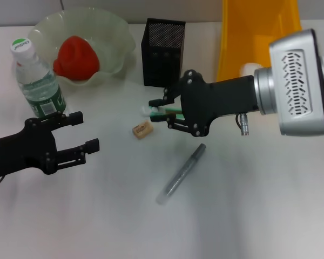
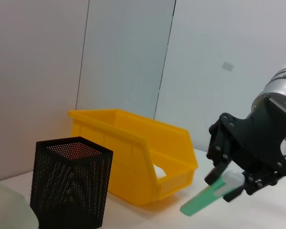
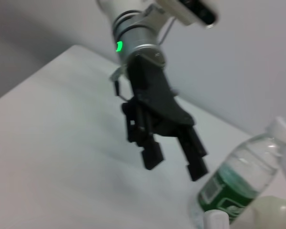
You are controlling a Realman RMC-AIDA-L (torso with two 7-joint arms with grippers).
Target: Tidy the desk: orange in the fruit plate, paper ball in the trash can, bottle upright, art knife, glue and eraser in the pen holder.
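The knife [image 1: 161,113] is sitting clamped between the fingers of the right gripper [image 1: 163,112], in front of the holder [image 1: 163,52] and above the table [image 1: 248,205]; in the left wrist view the knife [image 2: 207,196] is slanting down out of that gripper [image 2: 227,187], clear of the surface. The eraser [image 1: 142,130] is lying on the table just beside the gripper, on its near left side. The glue [image 1: 181,173] is lying nearer the robot, well apart from the eraser, pointing diagonally.

The holder [image 2: 70,187] is standing upright next to the bin [image 2: 133,157]. The bin [image 1: 257,33] is sitting to the right of the holder at the far edge, and something white is showing inside it.

The orange [image 1: 76,58] is resting in the plate [image 1: 113,32] at the far left. The bottle [image 1: 36,78] is standing upright, touching the plate's near rim.

The left gripper [image 1: 82,131] is hovering with its fingers spread and nothing between them, just beside the bottle on its near side; the right wrist view shows the same gripper [image 3: 174,160] parted next to the bottle [image 3: 238,183].
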